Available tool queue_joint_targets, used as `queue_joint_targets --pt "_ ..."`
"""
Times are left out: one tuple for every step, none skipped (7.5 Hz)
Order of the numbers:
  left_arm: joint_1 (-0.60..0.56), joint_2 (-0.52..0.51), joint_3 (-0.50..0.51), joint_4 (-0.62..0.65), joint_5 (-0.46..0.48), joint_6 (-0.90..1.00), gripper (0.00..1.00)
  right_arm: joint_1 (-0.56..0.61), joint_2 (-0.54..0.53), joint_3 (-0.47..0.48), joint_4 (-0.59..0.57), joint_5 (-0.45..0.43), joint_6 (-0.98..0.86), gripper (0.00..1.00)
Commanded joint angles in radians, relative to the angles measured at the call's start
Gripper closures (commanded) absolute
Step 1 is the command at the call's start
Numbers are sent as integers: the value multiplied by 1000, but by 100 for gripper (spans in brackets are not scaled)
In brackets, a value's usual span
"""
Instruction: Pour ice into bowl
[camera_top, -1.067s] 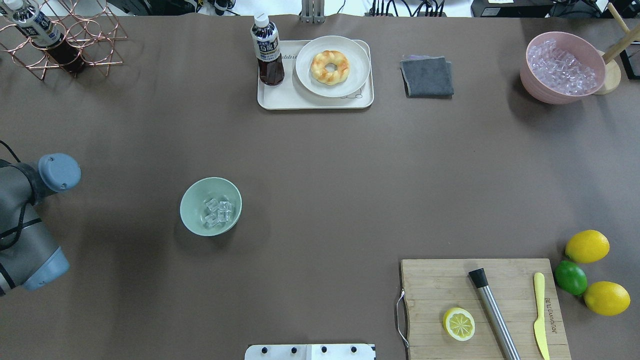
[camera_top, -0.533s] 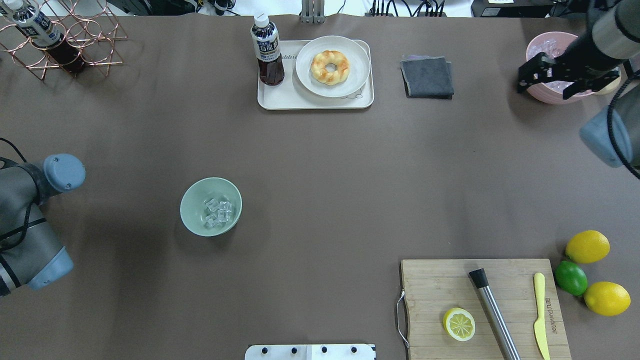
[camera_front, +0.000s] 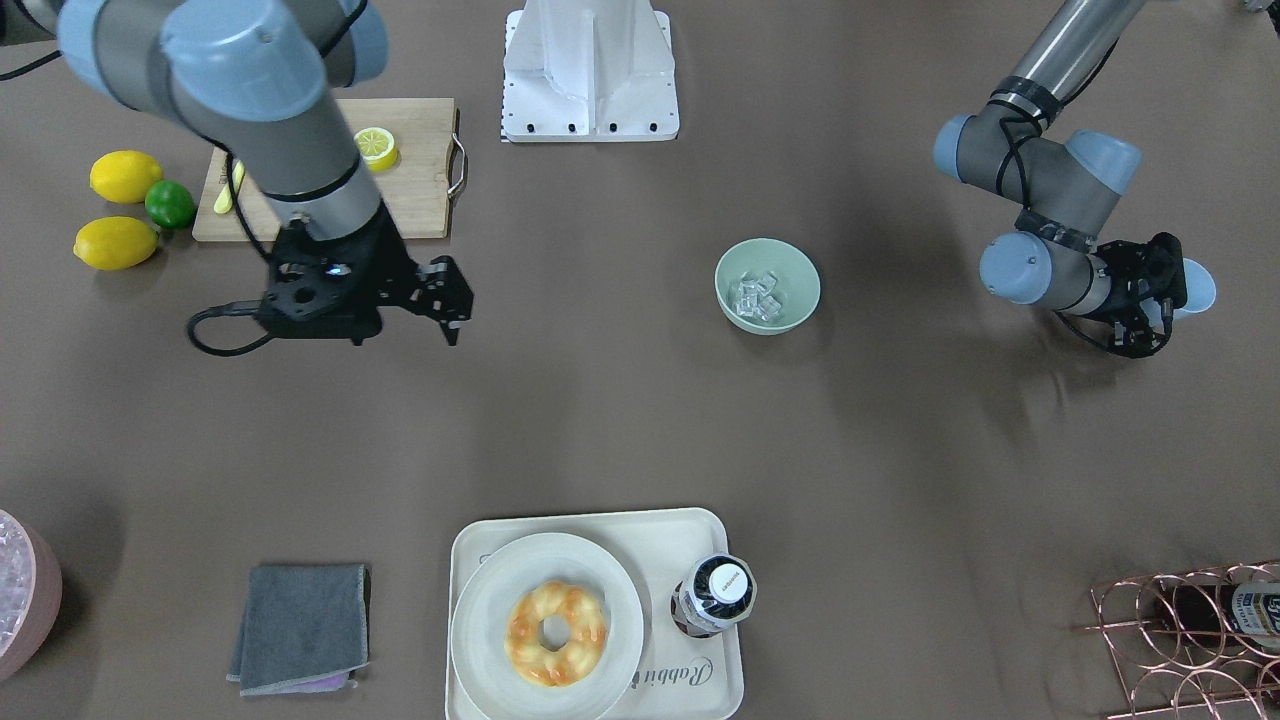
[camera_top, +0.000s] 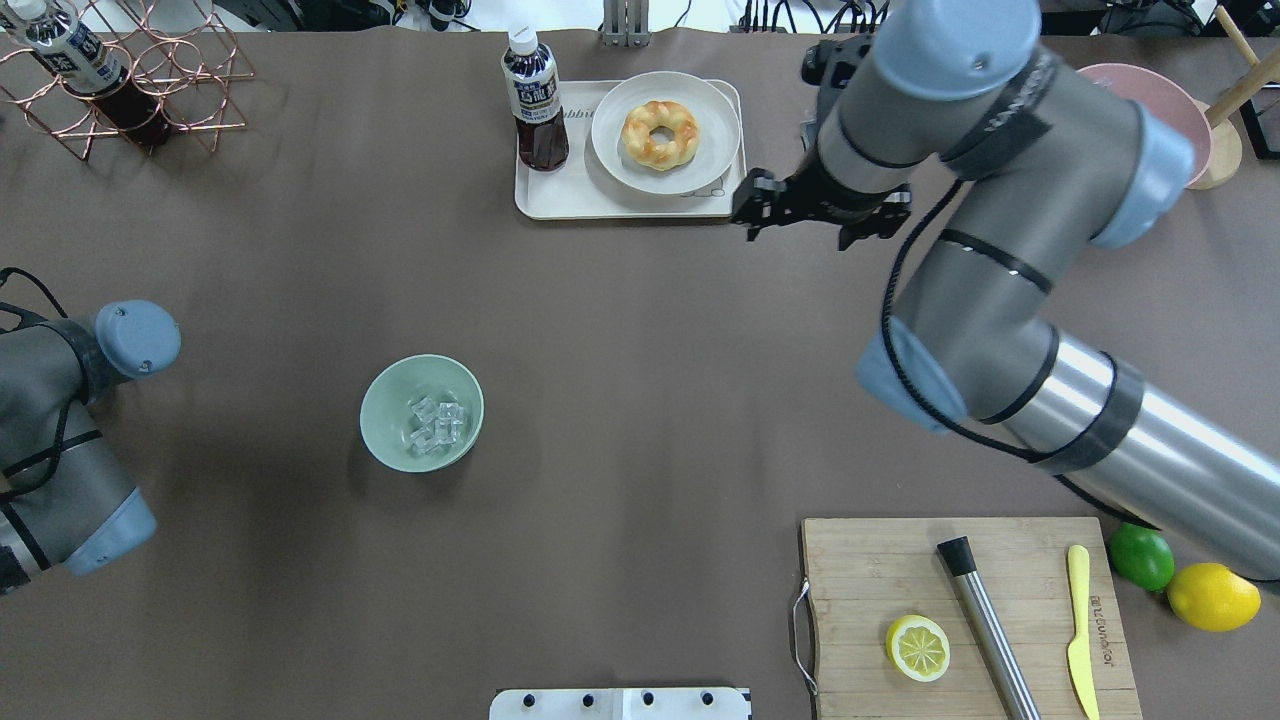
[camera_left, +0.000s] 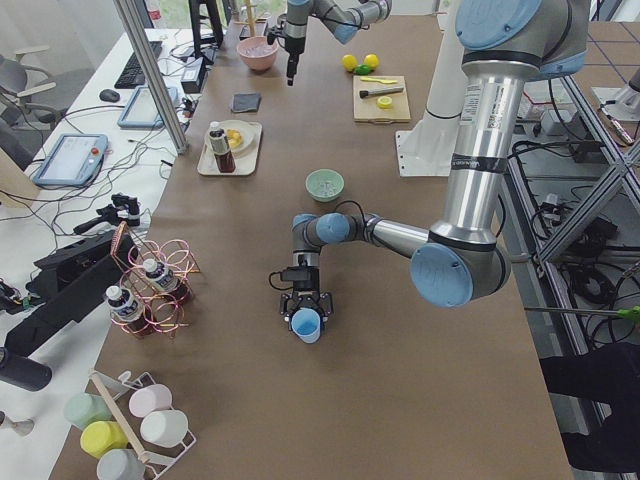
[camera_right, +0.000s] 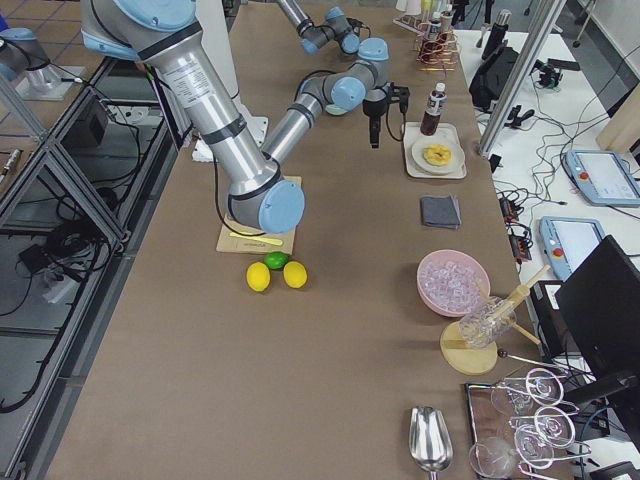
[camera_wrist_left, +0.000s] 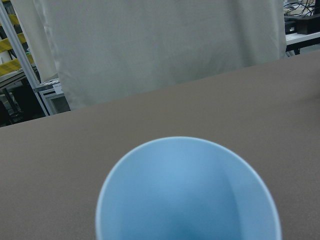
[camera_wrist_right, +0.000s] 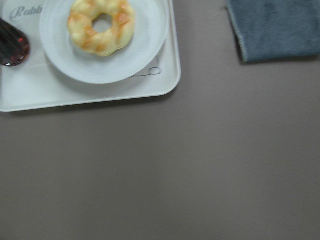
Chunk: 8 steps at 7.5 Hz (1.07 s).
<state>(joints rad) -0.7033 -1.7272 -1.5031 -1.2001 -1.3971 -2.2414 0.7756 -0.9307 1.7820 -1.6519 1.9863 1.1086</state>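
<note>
The mint-green bowl (camera_top: 395, 405) stands left of the table's middle and holds a few clear ice cubes (camera_top: 436, 424). It also shows in the front view (camera_front: 795, 275) with the ice (camera_front: 757, 295). My left gripper (camera_front: 1165, 295) is open around an empty light blue cup (camera_front: 1200, 288), low over the table, well to the left of the bowl. The cup's open mouth fills the left wrist view (camera_wrist_left: 187, 195). My right gripper (camera_top: 815, 215) is open and empty, hanging between the tray and the cloth, far from the bowl.
A white tray (camera_top: 560, 195) holds a doughnut plate and a bottle at the back. A grey cloth (camera_front: 300, 628) lies beside it. A pink tub of ice (camera_right: 453, 283) stands back right. A cutting board (camera_top: 870, 570), lemons and a copper rack (camera_top: 140, 80) sit at the corners.
My right arm came into view at the pink tub, then swept left to hang beside the tray. My left arm shifted only slightly. The bowl and ice have not moved.
</note>
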Motion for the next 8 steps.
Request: queue_joint_targets --pt "1 4 -64 54 -2 2 3 -184 220 -157 -2 -147 146 1" --pt "4 -3 -98 101 -6 -6 3 -231 304 -247 1 -179 175 1" --pt "27 -5 -127 135 -10 -14 3 -261 387 -342 10 -194 181 1" --pt "45 -6 -152 170 -43 -18 3 -291 439 -408 14 -220 181 1" --pt "66 -8 -199 225 -49 -44 3 -314 484 -476 36 -239 181 1" --pt "82 -8 -272 296 -60 -46 3 -340 510 -569 126 -257 201 1" --pt "90 -9 -332 353 -77 -44 3 -367 527 -632 177 -298 206 1" --pt "87 -30 -398 393 -77 -23 3 -387 529 -665 205 -316 204 1"
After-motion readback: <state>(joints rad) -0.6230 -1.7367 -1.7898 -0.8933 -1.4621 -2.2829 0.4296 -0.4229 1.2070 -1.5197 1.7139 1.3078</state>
